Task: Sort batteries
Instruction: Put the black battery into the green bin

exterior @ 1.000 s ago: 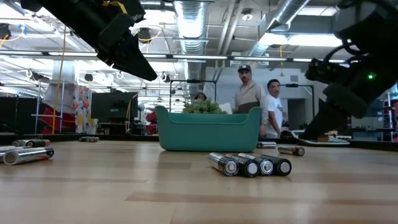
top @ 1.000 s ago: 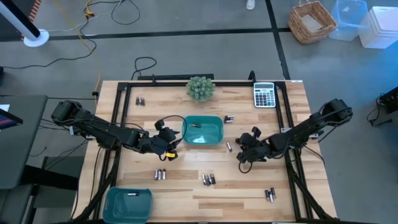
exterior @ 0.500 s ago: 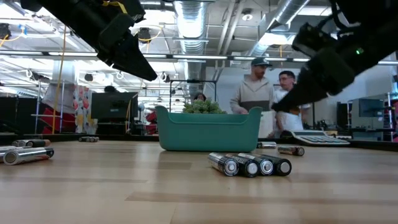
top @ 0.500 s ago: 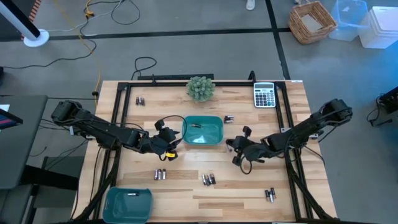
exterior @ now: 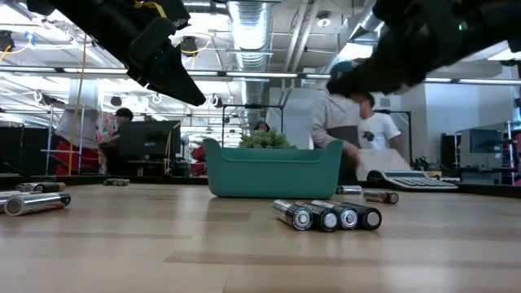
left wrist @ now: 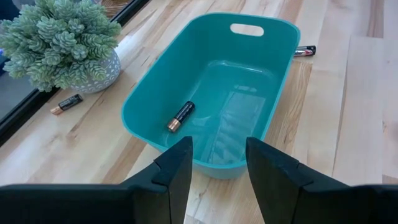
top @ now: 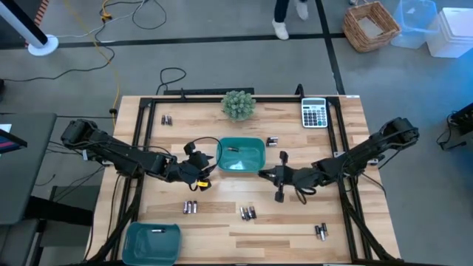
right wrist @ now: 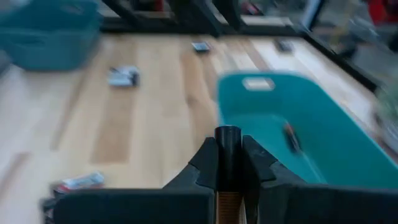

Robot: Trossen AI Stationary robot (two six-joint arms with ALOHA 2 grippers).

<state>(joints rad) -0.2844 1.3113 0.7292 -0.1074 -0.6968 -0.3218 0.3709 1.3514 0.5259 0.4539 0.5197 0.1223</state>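
Inside teal tray [left wrist: 149, 106], seemingly one battery [left wrist: 180, 116]

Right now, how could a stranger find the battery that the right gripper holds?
Look at the teal tray in the middle of the table. Just beside it is the right gripper, shut on one battery that stands up between its fingers. All other batteries lie loose on the wood or inside a tray.

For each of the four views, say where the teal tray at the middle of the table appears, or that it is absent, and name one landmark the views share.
High view: the teal tray sits mid-table, between the left gripper and the right gripper.
Low view: centre, beyond the battery row.
Left wrist view: fills the middle, one battery inside.
Right wrist view: beyond the held battery.
Shared landmark: the potted plant, except in the right wrist view.
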